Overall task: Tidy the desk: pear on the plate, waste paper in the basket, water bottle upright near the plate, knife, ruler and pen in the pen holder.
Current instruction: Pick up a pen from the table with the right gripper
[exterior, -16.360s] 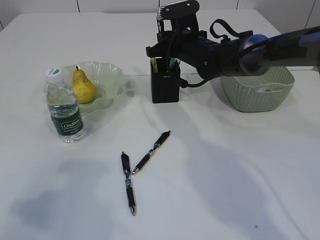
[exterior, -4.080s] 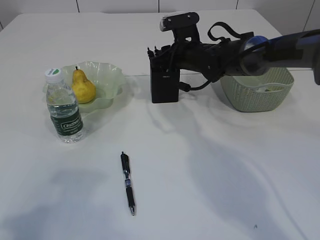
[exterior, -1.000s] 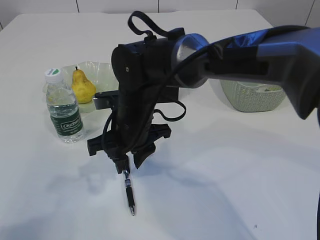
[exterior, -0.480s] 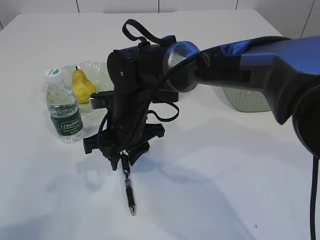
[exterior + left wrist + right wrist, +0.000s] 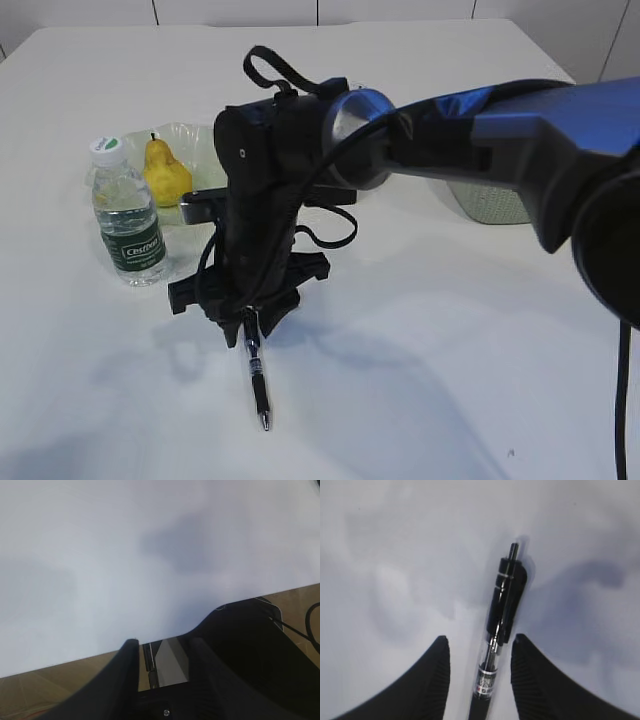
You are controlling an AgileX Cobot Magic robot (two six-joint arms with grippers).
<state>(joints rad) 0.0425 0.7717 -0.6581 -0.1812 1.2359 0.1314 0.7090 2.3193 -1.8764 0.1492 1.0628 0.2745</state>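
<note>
Exterior view: your right gripper [image 5: 248, 333] stands low over the pen [image 5: 256, 372] lying on the desk [image 5: 450, 330]; pear [image 5: 166, 172] on plate [image 5: 205, 150], water bottle [image 5: 127, 214] upright beside it.

Left wrist view: left gripper [image 5: 159, 660] parted, holding nothing, at the desk edge.

Right wrist view: jaws apart, straddling the pen [image 5: 502, 620], not clamped.

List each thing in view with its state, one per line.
Pen: flat on the desk, between the open fingers of the right pincer, not yet gripped.
Pear: upright on the plate.
Water bottle: upright, capped, beside the plate.
Basket: mostly hidden behind the arm.
Left pincer: open, empty, over the desk edge.
</note>
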